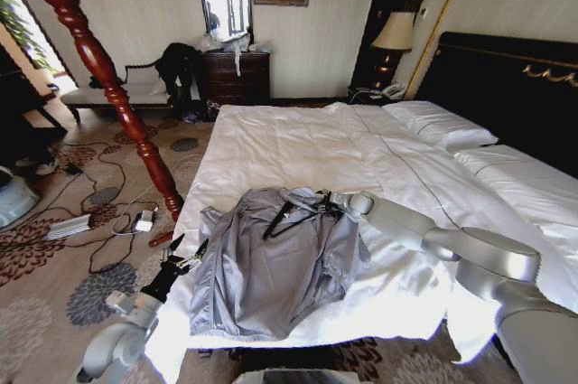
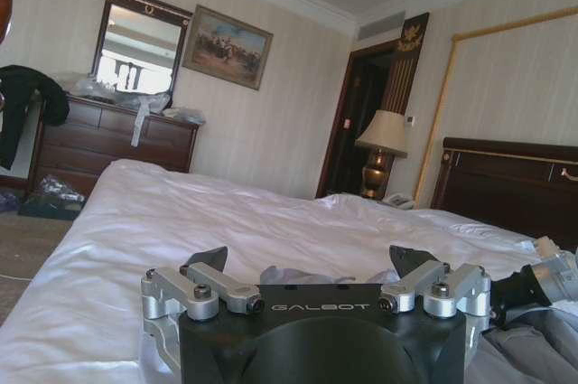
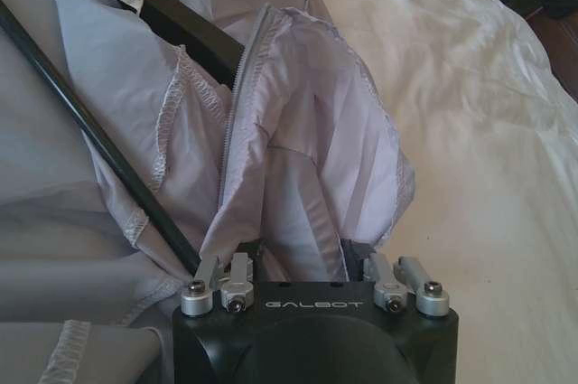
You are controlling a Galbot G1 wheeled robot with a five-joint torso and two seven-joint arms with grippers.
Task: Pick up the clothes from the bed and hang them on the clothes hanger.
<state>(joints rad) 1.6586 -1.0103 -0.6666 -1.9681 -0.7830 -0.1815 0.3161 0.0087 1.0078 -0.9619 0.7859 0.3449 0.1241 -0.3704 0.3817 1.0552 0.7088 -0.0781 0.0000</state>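
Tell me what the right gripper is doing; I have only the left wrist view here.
Observer: The right gripper is closing on a fold of the jacket, beside its zipper edge.
Operator: Locate the hanger.
Observer: The hanger lies on the jacket's collar end, right next to that gripper.
Operator: Place my left gripper on the bed for me.
Observer: In the head view the left gripper, open, hangs at the near left edge of the bed, beside the jacket's sleeve.
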